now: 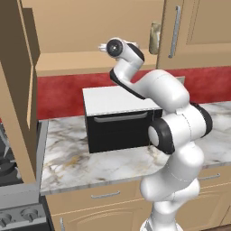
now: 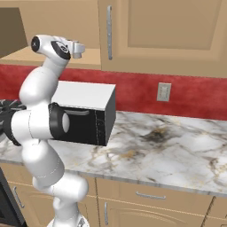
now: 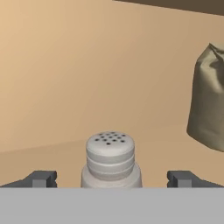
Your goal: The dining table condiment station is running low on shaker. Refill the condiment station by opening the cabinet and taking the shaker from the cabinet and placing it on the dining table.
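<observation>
Dark grey fingertips (image 3: 40,178) of the gripper (image 3: 111,179) stand wide apart, 1 at each side of the shaker (image 3: 110,158), with clear space between each pad and the shaker body; nothing is held. The shaker sits midway between the 2 tips, directly ahead of the hand, upright on the tan shelf (image 3: 57,157) of the opened cabinet (image 1: 67,27).

Handling estimate: the shaker appears small, rigid and light, so a modest closing force should hold it. The smooth round wall is likely slippery and may roll or twist out of 2 flat pads if gripped off-centre. Recommended hold: across the cylindrical body below the cap, pads opposed on the widest line (the cap is stepped and offers less flat contact).

Appearance: pale grey-silver cylinder, cap slightly rounded with 2 shallow ridges around it and a cluster of small dark holes on top. The base is hidden at the lower edge of the hand view.

Further out, beyond the right tip, an olive-brown bag (image 3: 209,98) stands on the same shelf, well apart from the shaker. Behind both is the plain tan back wall (image 3: 87,57).
</observation>
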Motion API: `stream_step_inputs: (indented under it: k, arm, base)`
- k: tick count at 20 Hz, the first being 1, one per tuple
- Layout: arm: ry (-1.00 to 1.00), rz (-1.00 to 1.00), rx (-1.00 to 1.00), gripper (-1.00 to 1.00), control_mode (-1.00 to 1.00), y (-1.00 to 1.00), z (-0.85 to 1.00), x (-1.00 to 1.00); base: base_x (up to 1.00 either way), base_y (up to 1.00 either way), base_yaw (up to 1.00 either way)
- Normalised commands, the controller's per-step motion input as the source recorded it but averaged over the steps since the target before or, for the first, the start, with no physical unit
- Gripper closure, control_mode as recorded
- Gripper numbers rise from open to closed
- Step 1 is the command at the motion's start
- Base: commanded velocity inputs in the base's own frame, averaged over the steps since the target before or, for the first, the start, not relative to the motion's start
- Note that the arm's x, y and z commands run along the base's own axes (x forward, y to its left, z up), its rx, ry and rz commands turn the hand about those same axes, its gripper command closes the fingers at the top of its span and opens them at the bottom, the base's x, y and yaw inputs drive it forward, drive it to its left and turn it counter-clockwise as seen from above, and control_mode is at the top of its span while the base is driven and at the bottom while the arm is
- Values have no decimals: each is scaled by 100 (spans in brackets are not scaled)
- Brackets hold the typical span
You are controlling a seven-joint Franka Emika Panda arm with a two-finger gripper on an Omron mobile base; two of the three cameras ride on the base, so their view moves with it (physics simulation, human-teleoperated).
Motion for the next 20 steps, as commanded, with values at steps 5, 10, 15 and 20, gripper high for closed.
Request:
stream_step_inputs:
  k: [5,10,15,20]
  arm:
    - [0,0,0,100,-100,-5,-8,8]
    - [0,0,0,100,-100,0,-3,12]
    - [0,0,0,100,-100,0,0,0]
    - [0,0,0,100,-100,0,0,0]
  base:
    - [0,0,0]
    - [0,0,0]
    - [0,0,0]
    - [0,0,0]
